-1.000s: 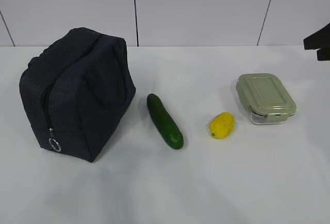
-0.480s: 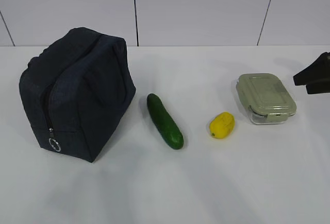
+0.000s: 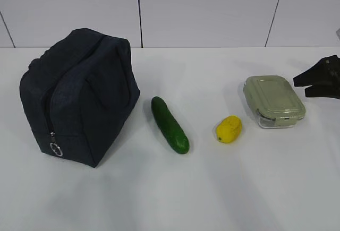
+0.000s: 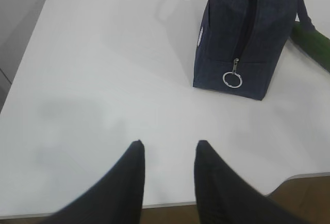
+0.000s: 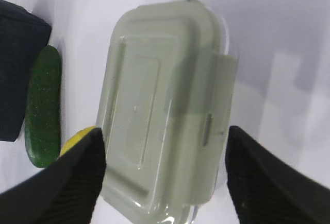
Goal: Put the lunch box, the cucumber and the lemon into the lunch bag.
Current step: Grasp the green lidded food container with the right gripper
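Note:
The lunch box (image 3: 274, 101) with its sage-green lid stands at the right of the white table; it fills the right wrist view (image 5: 165, 105). My right gripper (image 3: 304, 80) is open, just right of the box and above it; its fingers (image 5: 77, 177) are not yet around the box and touch nothing. The lemon (image 3: 229, 129) lies left of the box. The cucumber (image 3: 169, 124) lies mid-table, also seen in the right wrist view (image 5: 43, 105). The dark navy lunch bag (image 3: 77, 95) stands at the left with its zipper shut, ring pull (image 4: 232, 79) low. My left gripper (image 4: 168, 147) is open and empty over bare table.
The table's front edge (image 4: 216, 199) runs under my left gripper, with brown floor beyond. A pale panelled wall (image 3: 212, 8) stands behind the table.
My right gripper has come in from the right edge and moved down and left toward the lunch box. The objects have not moved.

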